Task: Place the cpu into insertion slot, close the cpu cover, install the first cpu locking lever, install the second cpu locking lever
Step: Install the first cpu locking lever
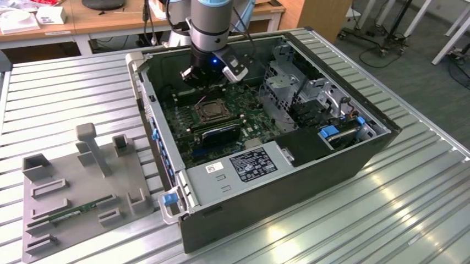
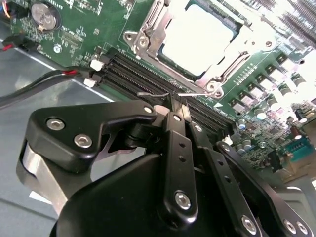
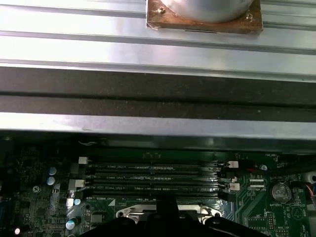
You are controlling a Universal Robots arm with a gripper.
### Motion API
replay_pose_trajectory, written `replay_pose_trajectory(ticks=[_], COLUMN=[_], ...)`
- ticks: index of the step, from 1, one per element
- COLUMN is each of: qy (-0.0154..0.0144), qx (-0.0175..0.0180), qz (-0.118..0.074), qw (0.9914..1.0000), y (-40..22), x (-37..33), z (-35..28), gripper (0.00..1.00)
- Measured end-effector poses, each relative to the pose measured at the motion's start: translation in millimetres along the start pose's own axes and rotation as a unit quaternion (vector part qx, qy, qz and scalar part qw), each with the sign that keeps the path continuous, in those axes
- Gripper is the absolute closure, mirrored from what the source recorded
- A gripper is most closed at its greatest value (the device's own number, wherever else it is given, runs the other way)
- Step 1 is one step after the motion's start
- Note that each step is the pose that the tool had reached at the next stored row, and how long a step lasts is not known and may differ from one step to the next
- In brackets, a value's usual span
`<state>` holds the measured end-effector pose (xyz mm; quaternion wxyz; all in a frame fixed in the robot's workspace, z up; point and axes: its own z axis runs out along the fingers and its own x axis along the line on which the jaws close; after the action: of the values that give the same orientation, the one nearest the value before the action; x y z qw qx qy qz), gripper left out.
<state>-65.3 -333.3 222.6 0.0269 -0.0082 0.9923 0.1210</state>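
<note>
The cpu (image 2: pixel 197 39) lies with its pale face up in the insertion slot (image 1: pixel 209 111) on the green board inside the open computer case (image 1: pixel 353 159). The silvery cpu cover (image 2: pixel 150 24) lies flat as a frame around the chip. One thin wire lever reaches from the socket's corner out over the memory slots. My gripper (image 2: pixel 174 102) hangs just over that lever with its black fingers (image 2: pixel 177 148) together and nothing between them; whether it touches the lever is unclear. In the exterior view the gripper (image 1: pixel 213 77) hangs above the board's far part.
Long black memory slots (image 3: pixel 153 177) lie between the socket and the case wall. Red and black cables (image 2: pixel 49 81) and a coin battery (image 2: pixel 44 17) sit nearby. A metal drive cage (image 1: pixel 294 82) stands at the exterior view's right. A grey fixture tray (image 1: pixel 81 187) lies outside the case.
</note>
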Motion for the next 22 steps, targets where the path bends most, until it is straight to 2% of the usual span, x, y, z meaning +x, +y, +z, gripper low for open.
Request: replay_pose_trajectory(ticks=[3, 8, 15, 22], qy=[-0.0001, -0.0001, -0.0001, -0.0002], qx=[-0.0025, -0.0027, -0.0023, -0.0017], qz=[0.0, 0.0, 0.0, 0.0], qw=[1.0, 1.0, 1.0, 1.0], y=[0.1, -0.5, -2.0, -2.6], x=[0.0, 0.0, 0.3, -3.5], z=[0.0, 0.5, 6.3, 8.3], gripper=[0.89, 0.89, 0.89, 0.89])
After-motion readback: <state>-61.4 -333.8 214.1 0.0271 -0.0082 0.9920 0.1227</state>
